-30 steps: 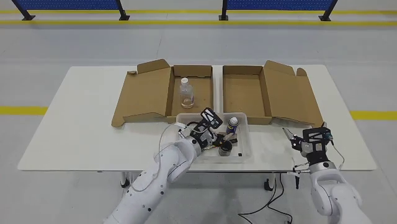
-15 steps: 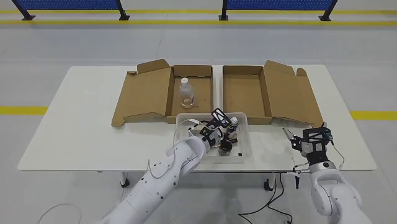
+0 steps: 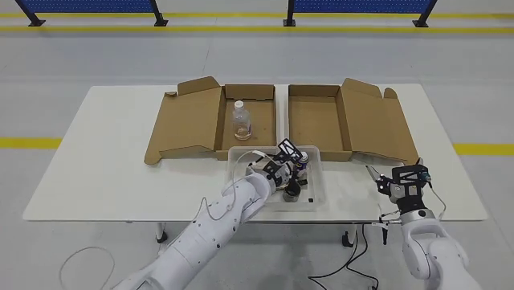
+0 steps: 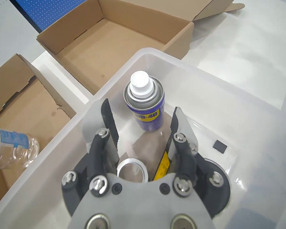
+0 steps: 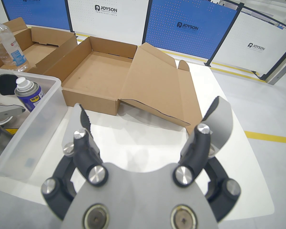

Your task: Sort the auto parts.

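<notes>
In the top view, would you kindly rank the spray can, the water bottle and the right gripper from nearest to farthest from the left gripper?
From the left gripper:
1. Spray can, just ahead in the clear bin.
2. Water bottle, standing in the left cardboard box.
3. Right gripper, far off near the table's right edge.

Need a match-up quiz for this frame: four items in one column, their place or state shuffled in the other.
Column 1
1. spray can
2. water bottle
3. left end effector
4. right end effector

Column 2
A. open, over the bare table
B. upright in a cardboard box
C. open, over the plastic bin, facing the spray can
D. upright in the plastic bin

Pairs: 1-D, 2-B, 3-C, 4-A
</notes>
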{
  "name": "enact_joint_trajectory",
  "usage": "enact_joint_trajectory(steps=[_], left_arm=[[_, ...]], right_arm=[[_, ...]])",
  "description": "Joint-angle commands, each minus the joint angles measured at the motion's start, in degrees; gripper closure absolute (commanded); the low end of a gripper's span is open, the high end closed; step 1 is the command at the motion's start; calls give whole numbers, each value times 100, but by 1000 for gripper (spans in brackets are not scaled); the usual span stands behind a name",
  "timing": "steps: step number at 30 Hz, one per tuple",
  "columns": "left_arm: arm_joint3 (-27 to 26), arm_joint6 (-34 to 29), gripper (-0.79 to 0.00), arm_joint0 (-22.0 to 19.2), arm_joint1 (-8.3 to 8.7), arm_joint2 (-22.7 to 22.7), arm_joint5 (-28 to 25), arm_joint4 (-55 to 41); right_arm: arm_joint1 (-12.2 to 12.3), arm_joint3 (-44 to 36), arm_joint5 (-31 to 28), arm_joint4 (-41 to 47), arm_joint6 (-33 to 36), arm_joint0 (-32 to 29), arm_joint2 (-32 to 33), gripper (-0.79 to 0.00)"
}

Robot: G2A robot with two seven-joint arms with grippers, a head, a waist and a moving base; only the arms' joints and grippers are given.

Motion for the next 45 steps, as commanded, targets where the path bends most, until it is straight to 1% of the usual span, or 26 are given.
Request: enact_joint_trajectory(steps=[1,5,11,19,21,25,34,42,45], left_arm=[[105,26,-416,-64,-35,19,-5,-54],[320,58,-382,-208,-104,22,-31,-209],[535,92,-391,-333,-195,66,-98,-359],[730,87,-382,-405,-292,122,-216,-505],[795,72,-345,-430,-314,140,-279,-528],[940,112,-332,-487,-363,132,-261,-623],[1307,214,-336,-633,-470,150,-215,-691],[1482,319,-376,-682,-551,193,-260,-700],[1544,333,-379,-706,-576,193,-254,-703]], right_arm=[[0,0,0,0,0,0,0,-785],[0,0,0,0,0,0,0,-785],[0,0,0,0,0,0,0,-785],[0,0,0,0,0,0,0,-785],[0,0,0,0,0,0,0,-785],[0,0,0,0,0,0,0,-785],[0,0,0,0,0,0,0,-785],[0,0,0,0,0,0,0,-785],[0,0,0,0,0,0,0,-785]])
